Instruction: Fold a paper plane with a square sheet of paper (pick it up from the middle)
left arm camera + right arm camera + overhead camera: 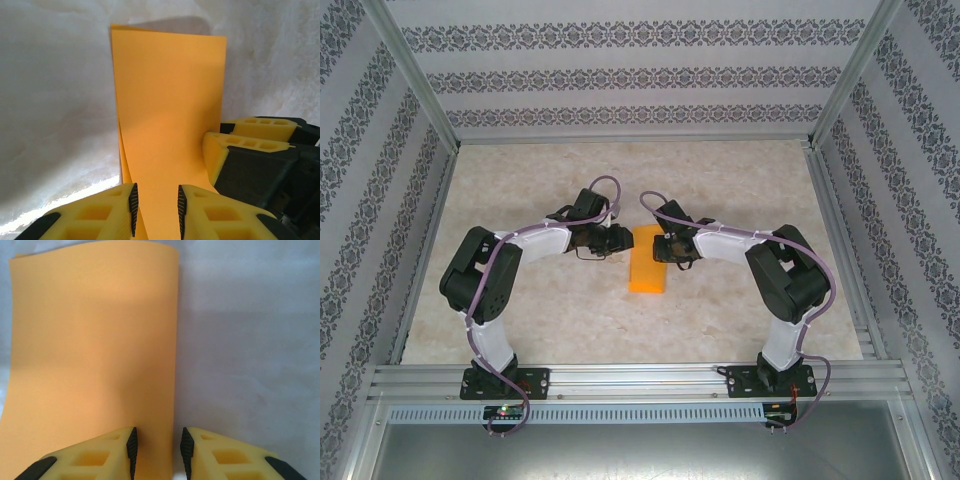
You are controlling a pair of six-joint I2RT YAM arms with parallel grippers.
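The square sheet of paper (647, 264) lies around the middle of the tabletop (740, 190), doubled into a narrow orange rectangle. Its long axis runs from the far edge toward the near edge, and neither end is pointed. From above, the far end sits between the two grippers and the near end lies free, closer to the arm bases.

The top view does not show any layering. In the left wrist view, two layers part along one long edge close to the fingers, and the upper layer bows slightly off the lower one (167, 110). In the right wrist view the paper (95, 340) looks smooth and flat, and one long edge runs straight down into the gap between that gripper's fingers.

The left gripper (618, 240) stands at the sheet's far left side. Its pads (133, 210) are a narrow gap apart, with orange showing between them, and they are not pressed together. The right gripper (660, 246) is at the far right side, and its fingers (131, 452) are likewise narrowly apart over the paper's edge. The right gripper's yellow fingers also appear just beside the sheet in the left wrist view.
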